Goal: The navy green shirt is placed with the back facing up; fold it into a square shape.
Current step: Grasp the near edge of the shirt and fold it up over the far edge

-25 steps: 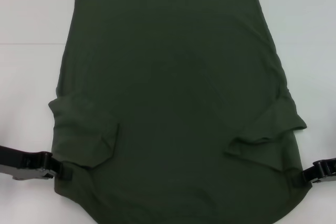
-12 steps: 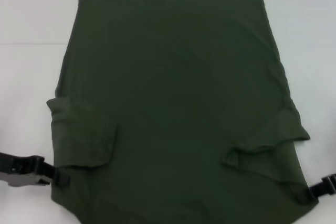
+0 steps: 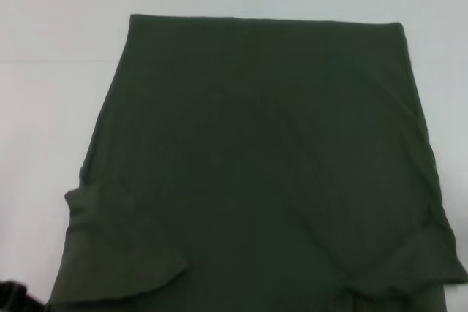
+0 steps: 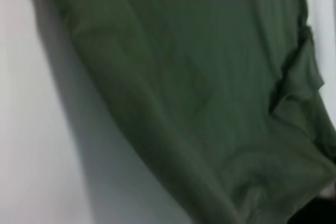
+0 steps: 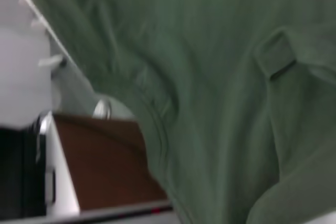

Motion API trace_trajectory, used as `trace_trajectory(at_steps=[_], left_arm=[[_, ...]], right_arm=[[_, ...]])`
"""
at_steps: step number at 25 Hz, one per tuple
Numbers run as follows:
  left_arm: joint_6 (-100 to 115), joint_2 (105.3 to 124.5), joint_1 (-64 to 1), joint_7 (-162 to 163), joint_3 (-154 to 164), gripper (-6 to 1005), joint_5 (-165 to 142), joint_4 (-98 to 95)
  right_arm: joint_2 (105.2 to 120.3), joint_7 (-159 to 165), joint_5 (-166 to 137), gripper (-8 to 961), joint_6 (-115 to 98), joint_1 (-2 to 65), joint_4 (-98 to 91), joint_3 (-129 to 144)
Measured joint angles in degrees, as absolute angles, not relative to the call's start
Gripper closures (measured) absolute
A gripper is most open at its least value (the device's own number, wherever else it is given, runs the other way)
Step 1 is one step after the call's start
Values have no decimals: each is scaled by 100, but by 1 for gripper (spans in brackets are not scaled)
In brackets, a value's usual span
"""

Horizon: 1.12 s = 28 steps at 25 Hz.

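The navy green shirt (image 3: 263,166) fills most of the head view, plain side up, with its straight far hem (image 3: 263,20) lying on the white table (image 3: 44,144). Both sleeves are folded inward: one (image 3: 117,253) at the lower left, the other (image 3: 431,261) at the lower right. Its near end runs off the lower edge of the view. Only a dark piece of my left gripper (image 3: 10,297) shows, at the lower left corner beside the shirt's edge. My right gripper is out of view. The left wrist view shows the shirt (image 4: 199,77) casting a shadow on the table. In the right wrist view the shirt (image 5: 220,93) is close and rumpled.
White table surface surrounds the shirt on the far side and to the left. The right wrist view shows the table's edge with a brown panel (image 5: 105,156) and a dark object (image 5: 16,171) beyond it.
The shirt has slid toward me and looms larger, its far hem lower in the head view. Both grippers at its near sides have dropped lower, the right one out of view.
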<state>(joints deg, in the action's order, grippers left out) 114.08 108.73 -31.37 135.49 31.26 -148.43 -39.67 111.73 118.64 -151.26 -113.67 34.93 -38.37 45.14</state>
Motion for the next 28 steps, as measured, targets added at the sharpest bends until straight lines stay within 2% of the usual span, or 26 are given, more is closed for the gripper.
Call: trace_trajectory(at_steps=[14,18,24,28], left_arm=[[11728,10873,-3195,13026,3142,979,-14753,-3772],[11681,10860,-3239,12970,2912,979,-14175,-3783],[11199,10779,-3361,12972,2041,980,-13830,-3836],[10711,10776,-3372,13013,1434,980,-13598,-3806]], right_arm=[[11218,11696,-15002,891,-11372,3543,-3647,4598],[11116,11750,-14587,891,-11373,3548,-3646,4143],[10849,11972,-14031,891,-11298,3551,-3700,2935],[10731,11988,-13774,891,-10996,3510,-3708,2338]])
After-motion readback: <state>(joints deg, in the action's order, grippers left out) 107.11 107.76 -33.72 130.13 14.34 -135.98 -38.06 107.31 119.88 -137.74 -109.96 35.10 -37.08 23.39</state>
